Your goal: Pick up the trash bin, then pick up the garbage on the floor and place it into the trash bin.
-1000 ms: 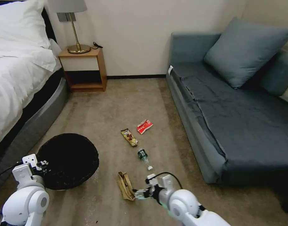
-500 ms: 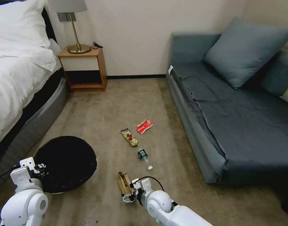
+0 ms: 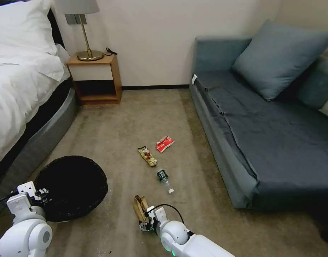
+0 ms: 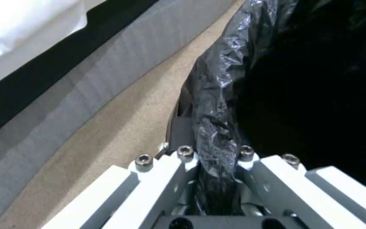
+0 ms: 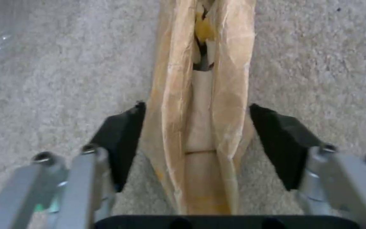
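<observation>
The bin (image 3: 71, 187) sits on the carpet (image 3: 135, 117) at the robot's left, near the bed (image 3: 24, 82). Its round mouth faces up and its black liner is crinkled. The left gripper (image 3: 42, 193) is at the bin's near-left rim; in the left wrist view its fingers (image 4: 251, 165) are clamped on a fold of the liner and rim (image 4: 217, 127).

The paper bag (image 3: 139, 207) lies flat on the carpet right of the bin, its long axis running away from the robot, tilted slightly left at the far end. The right gripper (image 3: 146, 225) is at the bag's near end. In the right wrist view its black pads (image 5: 124, 136) stand on either side of the bag (image 5: 202, 127), spread apart; both pads touch or nearly touch the paper. The bag's crease runs straight out from the palm.

Beyond the bag the bottle (image 3: 163, 177) lies on its side, white cap pointing toward the robot and a little right. Farther on lies the snack wrapper (image 3: 147, 156), long axis running away and leftward. Just beyond it, to the right, is the red packet (image 3: 165, 143), angled toward the sofa (image 3: 263, 135). White marks show on the red packet and a picture on the wrapper, but no writing can be read; the bottle's label is likewise too small.

A nightstand (image 3: 95, 78) with a lamp (image 3: 83, 28) stands against the far wall.
</observation>
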You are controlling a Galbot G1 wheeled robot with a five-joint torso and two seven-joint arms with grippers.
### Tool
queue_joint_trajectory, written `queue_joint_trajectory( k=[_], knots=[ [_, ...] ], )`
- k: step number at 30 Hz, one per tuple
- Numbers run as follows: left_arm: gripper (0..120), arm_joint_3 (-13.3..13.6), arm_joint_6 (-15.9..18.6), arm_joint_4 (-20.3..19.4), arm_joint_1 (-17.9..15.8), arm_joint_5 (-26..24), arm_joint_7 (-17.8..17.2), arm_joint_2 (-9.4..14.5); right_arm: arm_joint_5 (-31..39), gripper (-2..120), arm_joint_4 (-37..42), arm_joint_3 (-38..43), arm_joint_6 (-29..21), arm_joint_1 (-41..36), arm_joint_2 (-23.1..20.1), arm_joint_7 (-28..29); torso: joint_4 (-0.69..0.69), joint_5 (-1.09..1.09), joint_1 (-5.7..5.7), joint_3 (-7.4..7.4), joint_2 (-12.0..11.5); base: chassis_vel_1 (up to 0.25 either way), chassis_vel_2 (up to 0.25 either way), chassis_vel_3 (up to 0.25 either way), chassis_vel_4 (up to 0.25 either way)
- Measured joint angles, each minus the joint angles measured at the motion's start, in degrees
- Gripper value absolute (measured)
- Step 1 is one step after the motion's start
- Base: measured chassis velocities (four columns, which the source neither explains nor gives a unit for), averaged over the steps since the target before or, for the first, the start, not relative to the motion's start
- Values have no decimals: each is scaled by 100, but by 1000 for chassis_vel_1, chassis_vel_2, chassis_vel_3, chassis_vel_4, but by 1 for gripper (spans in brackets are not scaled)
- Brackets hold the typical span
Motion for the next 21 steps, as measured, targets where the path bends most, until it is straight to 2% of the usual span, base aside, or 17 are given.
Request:
queue_joint_trajectory(
  k=[1,5,7,9,10,12,14,16,21],
  knots=[
    [3,0,0,0,0,0,0,0,0,64,0,0,0,0,0,0,0,0,0,0,0,0,0,0,0],
    [3,33,0,28,-28,15,6,-16,-41,44,7,31,35,-27,-13,-5,0,0,0,0,0,0,0,0,0],
    [3,37,0,35,-33,18,7,-18,-49,41,7,33,41,-31,-17,-6,0,0,0,0,0,0,0,0,0],
    [3,40,-1,50,-43,21,7,-17,-70,29,6,37,67,-41,-23,-7,0,0,0,0,0,0,0,0,0],
    [3,40,-1,50,-43,21,7,-17,-70,29,6,37,67,-41,-23,-7,0,0,0,0,0,0,0,0,0],
    [3,40,-2,57,-48,22,8,-13,-77,19,5,38,78,-46,-24,-7,0,0,0,0,0,0,0,0,0],
    [3,40,-2,59,-49,22,8,-13,-79,16,5,39,84,-49,-25,-7,0,0,0,0,0,0,0,0,0],
    [3,40,-5,66,-49,22,10,-13,-81,4,25,42,105,-65,-34,-6,0,0,0,0,0,0,0,0,0],
    [3,39,-10,77,-50,22,11,-13,-81,0,104,52,122,-88,-56,2,0,0,0,0,0,0,0,0,0]
  ],
)
